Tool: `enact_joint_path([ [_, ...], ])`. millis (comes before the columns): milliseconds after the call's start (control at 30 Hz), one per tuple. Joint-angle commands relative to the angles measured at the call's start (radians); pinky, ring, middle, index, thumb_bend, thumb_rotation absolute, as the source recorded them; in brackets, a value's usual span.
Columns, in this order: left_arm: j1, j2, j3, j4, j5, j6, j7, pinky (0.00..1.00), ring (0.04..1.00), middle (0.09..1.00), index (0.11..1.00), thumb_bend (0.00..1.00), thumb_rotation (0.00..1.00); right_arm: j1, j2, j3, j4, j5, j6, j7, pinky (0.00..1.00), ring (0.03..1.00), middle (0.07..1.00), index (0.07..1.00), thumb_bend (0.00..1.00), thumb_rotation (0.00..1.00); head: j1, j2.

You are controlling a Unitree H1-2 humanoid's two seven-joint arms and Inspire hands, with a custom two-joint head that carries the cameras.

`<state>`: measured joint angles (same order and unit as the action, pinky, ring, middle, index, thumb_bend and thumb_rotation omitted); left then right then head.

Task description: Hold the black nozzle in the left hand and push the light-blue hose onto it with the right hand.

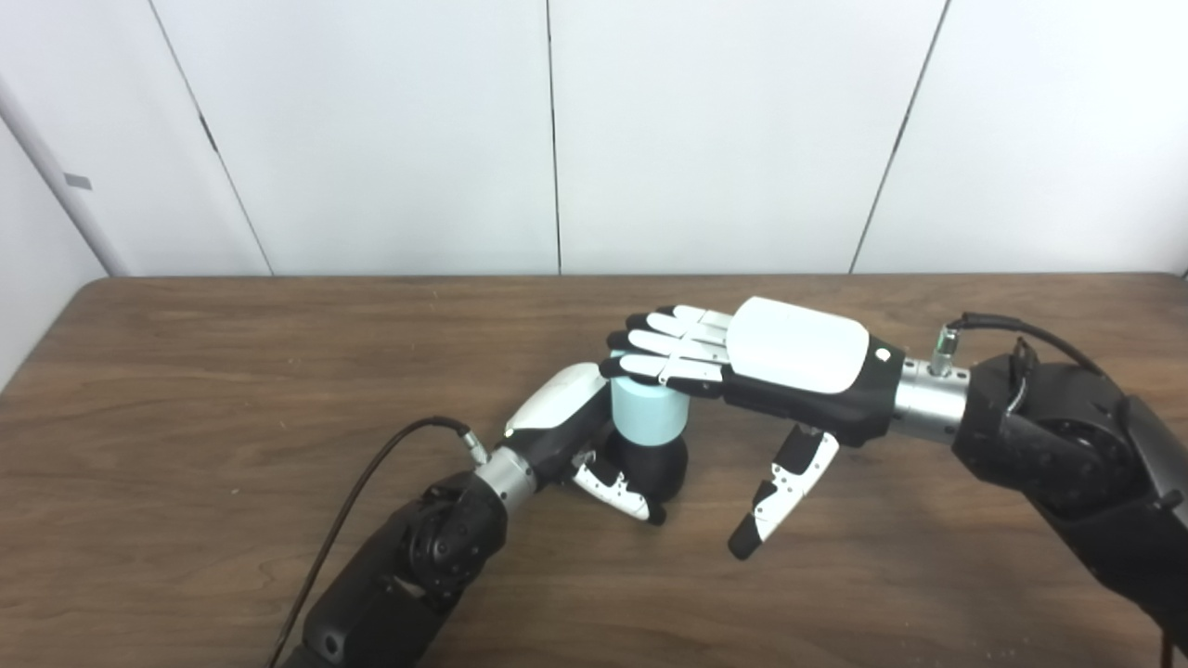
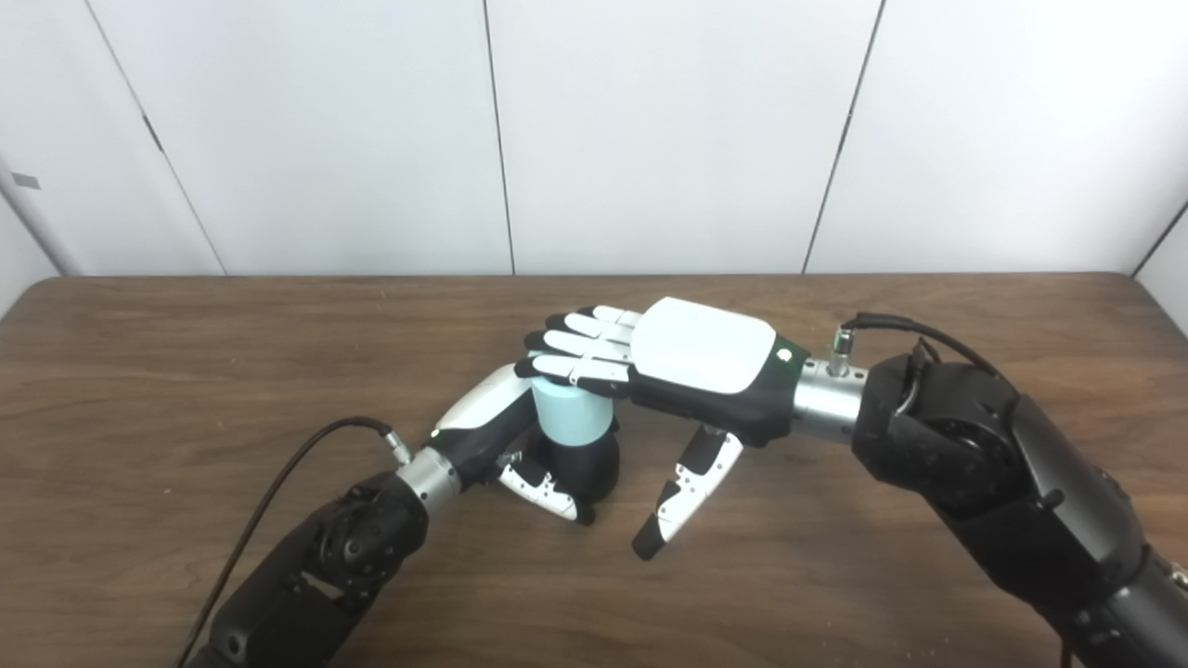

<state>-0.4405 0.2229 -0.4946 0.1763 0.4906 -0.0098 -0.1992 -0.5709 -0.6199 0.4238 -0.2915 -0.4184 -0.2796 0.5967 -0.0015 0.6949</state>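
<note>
The black nozzle (image 1: 661,464) stands upright on the wooden table (image 1: 186,390) near its middle. My left hand (image 1: 575,436) wraps around its base, thumb across the front. The light-blue hose (image 1: 648,414), a short cylinder, sits on top of the nozzle. My right hand (image 1: 761,371) lies flat, palm down, over the hose; its fingers (image 1: 664,348) rest on the hose's top end and the thumb (image 1: 780,492) hangs down free to the right. It grips nothing. In the right eye view the hose (image 2: 575,415) shows beneath the same flat fingers.
A black cable (image 1: 371,473) loops off my left wrist over the table. White wall panels (image 1: 557,130) stand behind the far table edge. Bare wood lies to the left, right and front of the hands.
</note>
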Motion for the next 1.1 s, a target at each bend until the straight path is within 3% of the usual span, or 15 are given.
enact_joint_path([
  [0,0.044,0.022,-0.030,0.057,0.028,0.065,-0.084,1.00,0.626,0.465,0.499,0.53,0.00,0.018,-0.024,0.049,-0.003,-0.026,-0.036,0.084,1.00,1.000,0.987,0.947,0.70,0.65,0.001,0.000],
  [67,0.043,0.022,-0.030,0.057,0.028,0.066,-0.084,1.00,0.626,0.466,0.499,0.53,0.00,0.020,-0.019,0.043,-0.009,-0.037,-0.002,0.087,1.00,1.000,0.988,0.950,0.70,0.67,0.002,-0.001],
  [267,0.045,0.022,-0.030,0.054,0.026,0.065,-0.087,1.00,0.626,0.471,0.496,0.53,0.00,0.053,0.006,0.013,-0.046,-0.075,0.188,0.095,1.00,0.997,1.000,0.989,0.69,0.74,0.002,-0.001],
  [500,0.044,0.023,-0.031,0.050,0.023,0.068,-0.096,1.00,0.626,0.471,0.496,0.53,0.00,0.063,0.020,0.002,-0.074,-0.057,0.319,0.126,1.00,0.989,1.000,1.000,0.70,0.73,0.000,0.005],
  [800,0.045,0.023,-0.030,0.053,0.022,0.066,-0.095,1.00,0.626,0.469,0.498,0.53,0.00,0.051,0.017,-0.005,-0.095,-0.041,0.327,0.117,0.97,0.946,0.999,0.996,0.68,0.70,0.002,0.005],
  [867,0.045,0.024,-0.029,0.054,0.021,0.064,-0.095,1.00,0.626,0.469,0.498,0.53,0.00,0.038,0.028,-0.036,-0.104,-0.025,0.293,0.073,0.93,0.927,0.990,0.983,0.69,0.63,0.004,0.001],
  [967,0.045,0.024,-0.030,0.060,0.021,0.061,-0.093,1.00,0.626,0.469,0.498,0.53,0.00,0.047,0.089,-0.122,-0.097,-0.006,0.235,-0.065,0.83,0.901,0.969,0.962,0.73,0.50,0.002,-0.003],
  [1067,0.043,0.023,-0.031,0.062,0.022,0.061,-0.094,1.00,0.626,0.468,0.498,0.53,0.00,0.042,0.185,-0.228,-0.103,0.026,0.277,-0.174,0.73,0.881,0.958,0.952,0.74,0.40,-0.001,-0.003],
])
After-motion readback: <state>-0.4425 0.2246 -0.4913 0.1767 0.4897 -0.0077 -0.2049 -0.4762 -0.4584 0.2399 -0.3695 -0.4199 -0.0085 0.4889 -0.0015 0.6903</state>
